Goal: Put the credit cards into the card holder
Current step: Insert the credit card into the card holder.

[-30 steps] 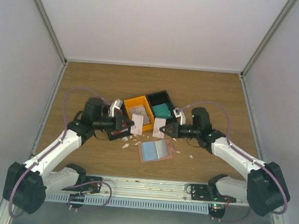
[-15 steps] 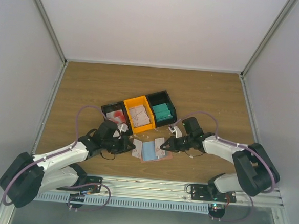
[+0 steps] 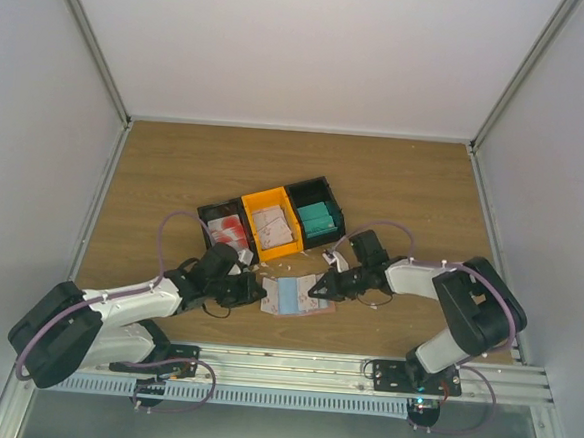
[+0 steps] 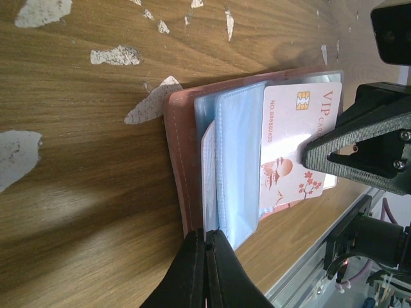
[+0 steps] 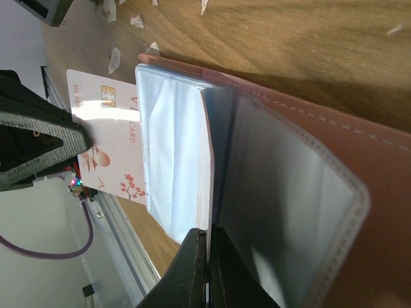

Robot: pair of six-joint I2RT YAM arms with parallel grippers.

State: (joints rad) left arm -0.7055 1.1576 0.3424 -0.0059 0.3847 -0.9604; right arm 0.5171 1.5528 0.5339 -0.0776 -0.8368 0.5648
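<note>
The reddish-brown card holder [image 3: 289, 298] lies open on the table, its light blue pockets [image 4: 237, 160] up. My left gripper [image 3: 259, 293] is low at its left edge, shut on a pale pinkish-white credit card. I see that card edge-on in the left wrist view [image 4: 207, 192] and face-on, with "VIP" print, in the right wrist view [image 5: 106, 147], partly under a pocket. My right gripper [image 3: 317, 289] is at the holder's middle, shut on a second such card [image 4: 295, 147], partly inside a pocket and seen edge-on [image 5: 210, 167] between its fingers.
A row of three bins stands just behind the holder: a black one [image 3: 228, 230] with red-blotched cards, an orange one [image 3: 275, 225] with pale cards, a black one [image 3: 318, 218] with teal cards. Small white paper scraps [image 4: 115, 56] lie on the wood around the holder.
Both arms have come down and toward the near edge from in front of the bins. Each carried its card to the holder, and the cards now sit at the pockets.
</note>
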